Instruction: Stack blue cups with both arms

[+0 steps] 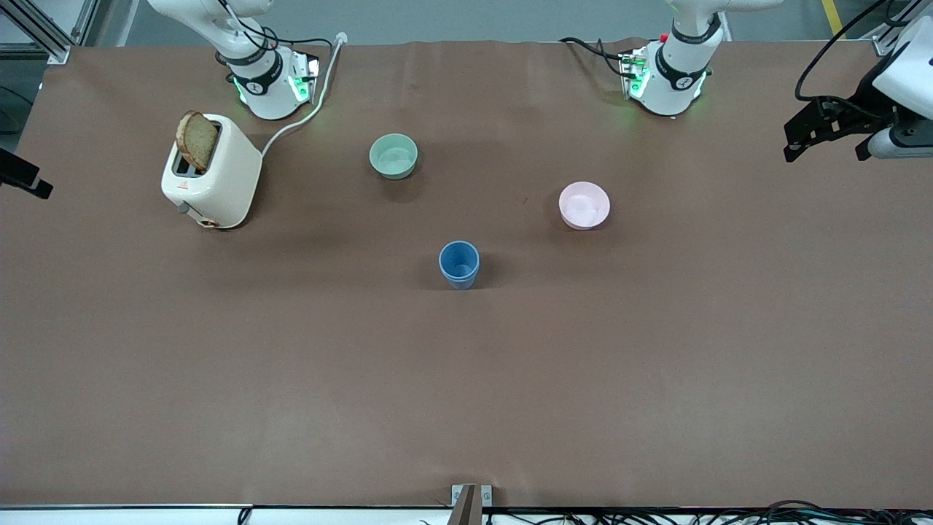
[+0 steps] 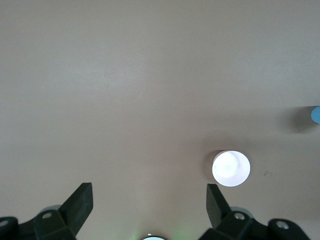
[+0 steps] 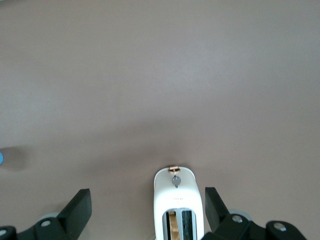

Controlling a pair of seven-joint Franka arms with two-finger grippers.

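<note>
The two blue cups (image 1: 459,264) stand upright near the middle of the table, one nested inside the other. A sliver of them shows at the edge of the left wrist view (image 2: 316,114) and of the right wrist view (image 3: 1,158). My left gripper (image 2: 148,192) is open and empty, held high at the left arm's end of the table (image 1: 824,138), well away from the cups. My right gripper (image 3: 146,195) is open and empty, high over the toaster; only part of it shows at the front view's edge (image 1: 25,177).
A pink bowl (image 1: 584,205) sits beside the cups toward the left arm's end, farther from the front camera. A pale green bowl (image 1: 393,156) sits farther still. A white toaster (image 1: 215,175) with a bread slice (image 1: 197,141) stands at the right arm's end.
</note>
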